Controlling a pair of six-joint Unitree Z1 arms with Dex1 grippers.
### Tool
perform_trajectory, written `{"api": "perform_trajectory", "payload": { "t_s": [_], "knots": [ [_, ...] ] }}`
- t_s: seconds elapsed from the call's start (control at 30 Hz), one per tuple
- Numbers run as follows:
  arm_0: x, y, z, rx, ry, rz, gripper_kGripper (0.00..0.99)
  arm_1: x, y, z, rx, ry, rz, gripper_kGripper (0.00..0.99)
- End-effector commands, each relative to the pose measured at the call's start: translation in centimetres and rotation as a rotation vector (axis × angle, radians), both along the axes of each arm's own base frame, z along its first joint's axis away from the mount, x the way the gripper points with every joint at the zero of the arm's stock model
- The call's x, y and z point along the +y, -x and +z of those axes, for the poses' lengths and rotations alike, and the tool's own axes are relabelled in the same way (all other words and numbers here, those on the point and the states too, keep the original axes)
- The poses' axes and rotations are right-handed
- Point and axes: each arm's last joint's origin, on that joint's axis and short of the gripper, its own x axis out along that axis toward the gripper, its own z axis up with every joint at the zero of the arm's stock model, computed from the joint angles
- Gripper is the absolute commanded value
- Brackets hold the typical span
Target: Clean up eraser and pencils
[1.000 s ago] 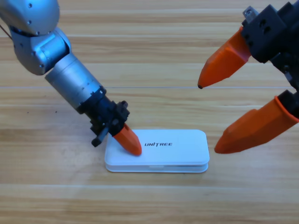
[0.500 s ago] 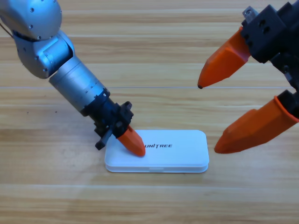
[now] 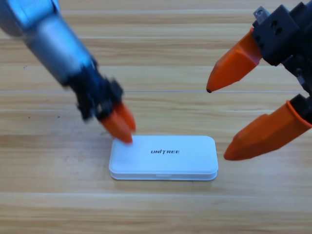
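Observation:
The eraser and the pencils are out of view. A white case (image 3: 163, 157) lies shut in the middle of the table, with UNITREE printed on its lid. My left gripper (image 3: 122, 130) hovers just off the case's upper left corner, blurred, its orange jaws partly open and holding nothing. My right gripper (image 3: 218, 123) waits large at the right edge, jaws spread wide and empty, the lower tip close to the case's right end.
The wooden table (image 3: 156, 209) stretches all round the case. The left arm (image 3: 53, 39) slants in from the upper left corner.
My left gripper has lifted off the case's lid and pulled back up and to the left. The right gripper and the case have not moved.

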Motion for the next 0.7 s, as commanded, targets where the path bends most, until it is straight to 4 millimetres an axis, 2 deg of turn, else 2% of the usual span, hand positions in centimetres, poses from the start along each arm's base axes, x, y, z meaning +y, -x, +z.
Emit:
{"api": "perform_trajectory", "payload": {
  "t_s": [0.03,0.13,0.23,0.4,0.7],
  "knots": [
    [-1.0,6.9,10.4,-0.206,0.004,0.029,0.990,0.5,0.1,-0.3,0.008,-0.016,0.016,0.916],
    [-1.4,9.8,12.5,-0.260,-0.015,0.053,0.990,0.5,0.1,-0.4,0.009,-0.015,0.016,0.916],
    [-1.9,11.5,13.2,-0.284,-0.042,0.069,0.990,0.5,0.1,-0.3,0.007,-0.017,0.016,0.916],
    [-2.1,12.1,13.0,-0.294,-0.072,0.085,0.990,0.5,0.1,-0.3,0.008,-0.016,0.016,0.916],
    [-1.2,12.8,13.7,-0.305,-0.059,0.105,0.990,0.3,0.2,-0.2,0.006,-0.019,0.016,0.916]
  ]
}}
